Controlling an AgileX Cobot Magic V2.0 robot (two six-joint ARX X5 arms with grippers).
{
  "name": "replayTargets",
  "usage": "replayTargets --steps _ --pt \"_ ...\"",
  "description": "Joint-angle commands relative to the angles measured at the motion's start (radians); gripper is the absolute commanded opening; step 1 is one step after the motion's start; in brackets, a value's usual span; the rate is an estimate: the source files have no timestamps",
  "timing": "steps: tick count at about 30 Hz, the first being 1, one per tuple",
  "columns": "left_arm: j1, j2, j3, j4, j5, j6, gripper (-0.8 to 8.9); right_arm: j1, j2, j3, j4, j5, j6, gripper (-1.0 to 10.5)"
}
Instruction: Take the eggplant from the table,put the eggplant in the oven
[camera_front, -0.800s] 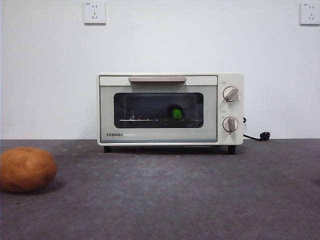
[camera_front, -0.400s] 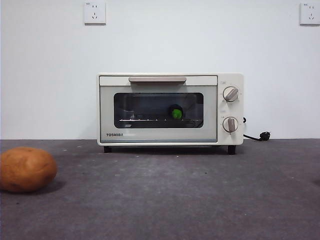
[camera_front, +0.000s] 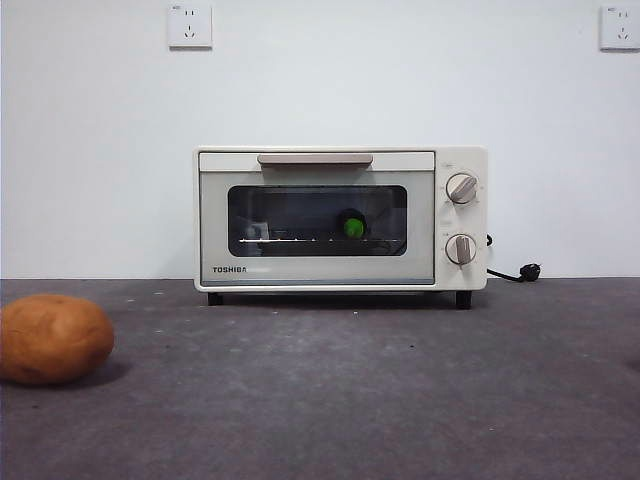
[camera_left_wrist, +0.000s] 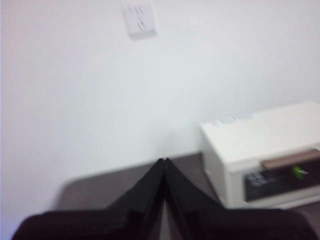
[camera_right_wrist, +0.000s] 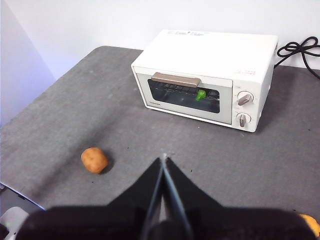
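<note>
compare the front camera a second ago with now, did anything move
Nothing visibly changed. The eggplant sits inside the oven behind the closed door, the potato lies on the table, and no arm enters the front view.

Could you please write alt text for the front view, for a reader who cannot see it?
A cream-white oven stands on the dark grey table with its door shut, and the green stem cap of the eggplant shows through the dark glass. A round brown potato lies on the table near the left edge; no gripper appears.
</note>
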Motion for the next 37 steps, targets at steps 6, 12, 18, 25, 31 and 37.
replayTargets --steps 6,12,18,25,31,37 --pt "0.040 -0.119 0.001 0.004 -0.071 0.143 -0.04 0.000 0.000 0.001 -0.021 0.002 0.007 0.0" --pt "0.047 -0.150 -0.002 -0.036 -0.066 0.138 -0.04 0.000 0.006 0.001 -0.021 0.002 0.007 0.0" --pt "0.058 -0.200 -0.134 0.021 -0.020 0.123 -0.04 0.000 0.015 0.001 -0.021 0.002 0.007 0.0" --pt "0.058 -0.325 -0.480 0.275 -0.021 0.043 -0.04 0.000 0.036 0.001 -0.021 0.003 0.007 0.0" --pt "0.059 -0.420 -0.721 0.382 -0.022 -0.023 -0.04 0.000 0.066 0.001 -0.021 0.002 0.007 0.0" --pt "0.060 -0.516 -0.897 0.414 -0.032 -0.050 -0.04 0.000 0.114 0.001 -0.021 0.003 0.007 0.0"
